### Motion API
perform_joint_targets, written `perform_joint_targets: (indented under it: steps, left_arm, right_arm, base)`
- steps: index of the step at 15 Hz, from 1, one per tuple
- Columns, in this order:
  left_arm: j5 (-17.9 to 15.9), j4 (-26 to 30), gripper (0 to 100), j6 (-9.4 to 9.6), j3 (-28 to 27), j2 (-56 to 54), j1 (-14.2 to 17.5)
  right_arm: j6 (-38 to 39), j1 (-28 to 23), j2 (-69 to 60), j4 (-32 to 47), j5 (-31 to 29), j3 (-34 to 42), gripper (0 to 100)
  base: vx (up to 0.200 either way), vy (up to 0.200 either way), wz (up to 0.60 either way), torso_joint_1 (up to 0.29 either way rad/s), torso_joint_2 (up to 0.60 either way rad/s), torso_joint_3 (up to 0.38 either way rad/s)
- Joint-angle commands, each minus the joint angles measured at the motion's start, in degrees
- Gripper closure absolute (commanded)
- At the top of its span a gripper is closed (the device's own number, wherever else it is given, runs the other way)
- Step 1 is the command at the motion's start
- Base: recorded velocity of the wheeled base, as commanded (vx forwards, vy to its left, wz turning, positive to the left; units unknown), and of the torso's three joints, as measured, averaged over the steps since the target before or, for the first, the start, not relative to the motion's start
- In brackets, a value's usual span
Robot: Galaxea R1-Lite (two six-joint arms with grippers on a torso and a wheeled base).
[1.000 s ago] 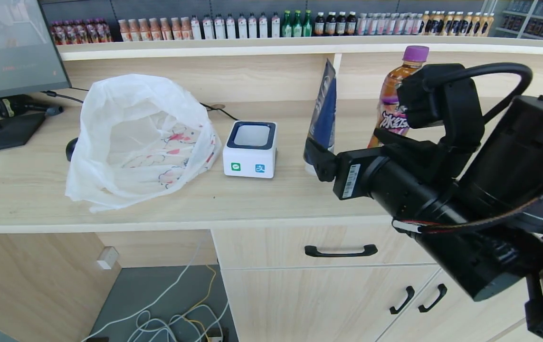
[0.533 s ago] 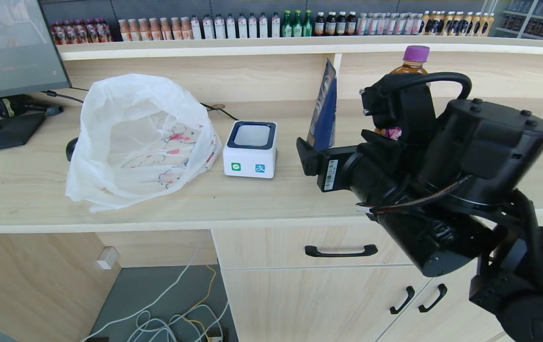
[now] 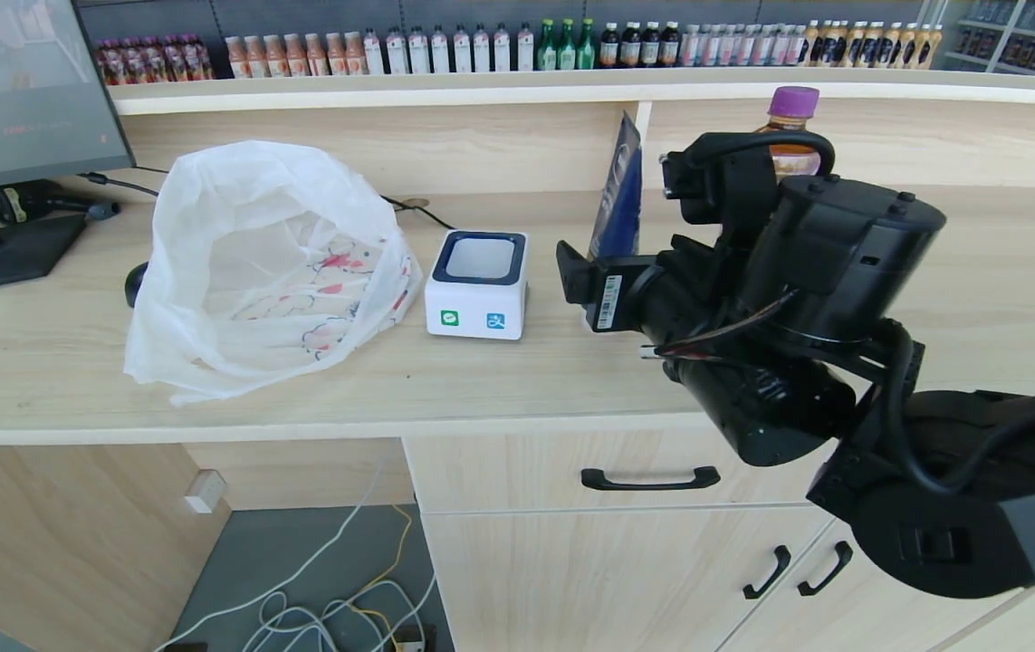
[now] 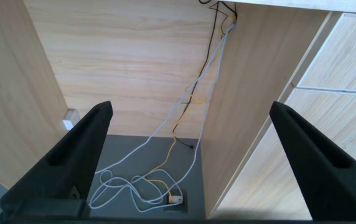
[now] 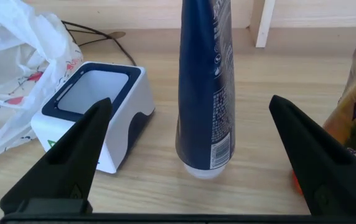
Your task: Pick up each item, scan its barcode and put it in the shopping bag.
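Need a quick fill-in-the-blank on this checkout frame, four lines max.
The right hand is ___, its fingers clear of the blue tube.
The tube stands upright on its ___.
The scanner sits between the tube and the ___.
The bottle has a ___ cap.
Missing: open; cap; shopping bag; purple.

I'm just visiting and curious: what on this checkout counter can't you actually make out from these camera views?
Bottle: head view, the right arm covers all but its purple cap and neck; right wrist view, the edge cuts it off.
Blue tube: head view, its lower part sits behind the arm.
Shopping bag: head view, cloudy plastic blurs whatever is inside.
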Motion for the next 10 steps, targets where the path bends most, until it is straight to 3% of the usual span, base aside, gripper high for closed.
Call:
perform_joint_targets:
  steps: [1,10]
  left_arm:
    - [0.01,0.0,0,-0.02,0.0,-0.01,0.01]
    - [0.01,0.0,0,-0.02,0.0,-0.01,0.01]
  right_arm:
    - [-0.04,-0.14,1.16,-0.13,0.06,-0.83,0]
    - [-0.13,-3.48,6.7,-0.13,1.02,-8.22,0]
  base:
    - [0.0,0.0,0.0,0.0,0.0,0.0]
    - [0.0,0.0,0.0,0.0,0.0,0.0]
